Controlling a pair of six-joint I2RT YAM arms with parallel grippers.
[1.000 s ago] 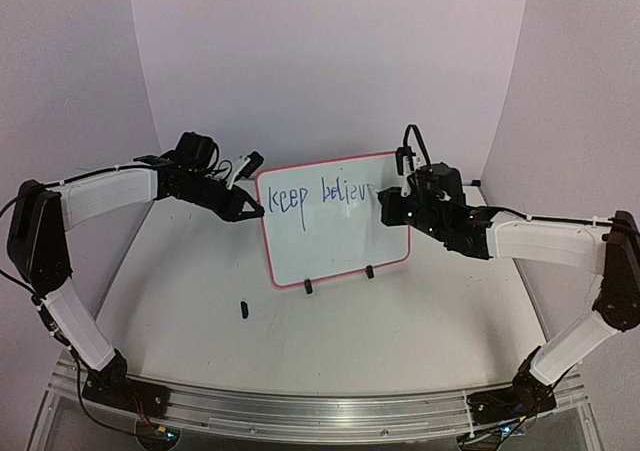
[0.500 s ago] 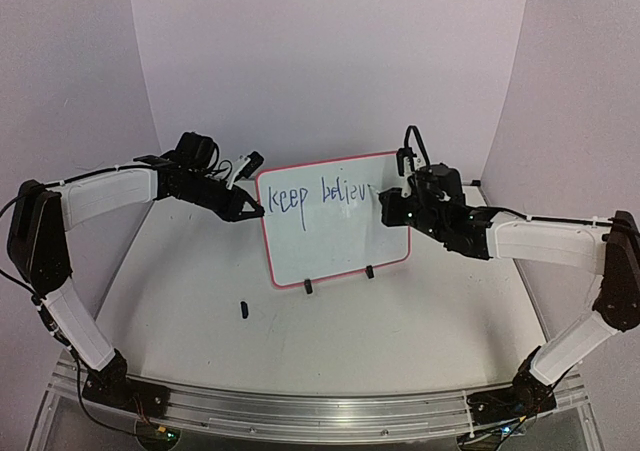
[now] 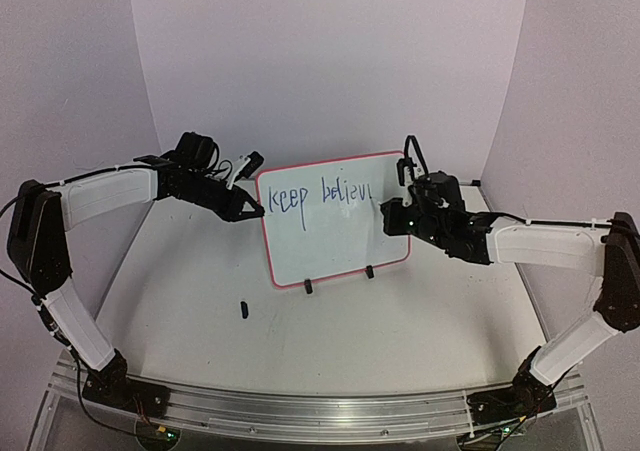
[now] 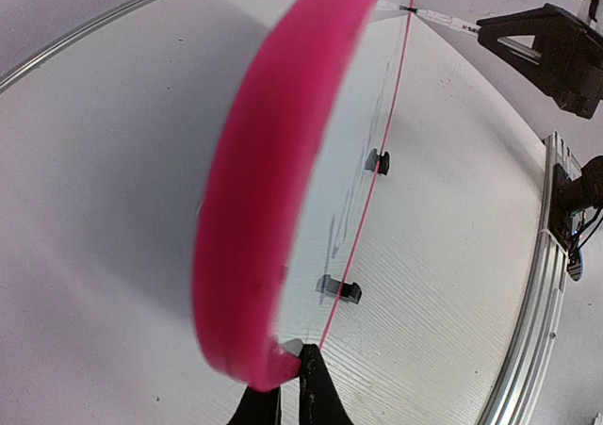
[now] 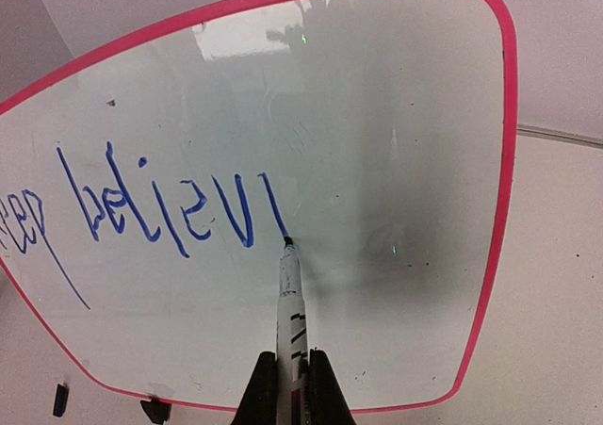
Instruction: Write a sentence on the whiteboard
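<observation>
Two arms are sharing this job. The left gripper (image 3: 252, 211) is pinching the left side of the whiteboard (image 3: 340, 246). Its jaws are squeezed tight on the red edge (image 4: 254, 208), and that looks like it is stopping the board from sliding. The right gripper (image 5: 292, 387) is gripping a marker (image 5: 290, 302), with its jaws clamped on the marker's body.

The whiteboard is standing up on two little black feet (image 3: 308, 287) near the middle of the table (image 3: 420, 341), between the two arms. It is leaning back a little and facing the arm bases.

The sentence (image 5: 170, 204) is running in blue across the top of the board, from the left arm's side toward the right arm's side. It is showing "keep" and the start of a second word, which is not finished.

The marker is pointing straight out from the right jaws at the board, and its tip is touching the board at the foot of the last blue stroke. The bare white part is lying to the right of the tip, on the right arm's own side. So I think the next letters are going that way, along the same line. The right arm is the nearer one for that.

A small black thing (image 3: 243, 309) is lying on the table in front of the board, maybe a cap
</observation>
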